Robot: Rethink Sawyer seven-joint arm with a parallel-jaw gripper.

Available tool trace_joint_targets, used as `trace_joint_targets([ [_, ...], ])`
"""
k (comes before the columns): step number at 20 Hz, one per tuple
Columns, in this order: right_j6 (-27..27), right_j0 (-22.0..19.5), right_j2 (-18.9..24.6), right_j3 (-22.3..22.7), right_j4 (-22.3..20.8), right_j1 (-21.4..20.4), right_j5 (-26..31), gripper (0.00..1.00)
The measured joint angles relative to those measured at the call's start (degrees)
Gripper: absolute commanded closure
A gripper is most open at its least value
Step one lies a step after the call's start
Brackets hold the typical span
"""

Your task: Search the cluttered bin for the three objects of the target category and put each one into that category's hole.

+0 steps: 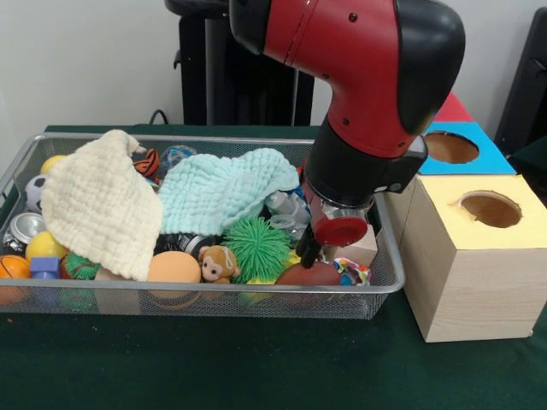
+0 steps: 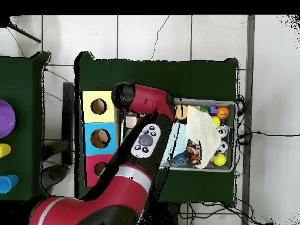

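A wire mesh bin (image 1: 376,289) holds a jumble of toys. Draped over them are a cream cloth (image 1: 98,201) and a mint cloth (image 1: 218,192). Near the front lie a green spiky ball (image 1: 256,246), a small monkey plush (image 1: 219,262), an orange ball (image 1: 173,266) and a brown football (image 1: 309,274). My gripper (image 1: 318,254) reaches down into the bin's right end, just above the football and beside a wooden block (image 1: 361,248). The gripper's fingers are closed. In the overhead view the arm (image 2: 146,140) covers the bin's left part and the gripper is hidden.
Three wooden boxes with round holes stand beside the bin: a yellow-topped one (image 1: 489,209) (image 2: 98,106), a blue one (image 1: 451,147) (image 2: 99,138) and a red one (image 1: 451,107) (image 2: 96,170). Small balls (image 2: 221,111) and a can (image 1: 24,227) lie at the bin's other end.
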Motion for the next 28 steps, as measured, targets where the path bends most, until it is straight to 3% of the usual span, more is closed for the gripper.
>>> trace_joint_targets([
  [13,-0.4,-5.6,7.1,-3.0,-5.0,0.3,-1.1,1.00],
  [28,-0.4,-2.1,8.1,-3.6,-6.2,-0.4,-1.0,1.00],
])
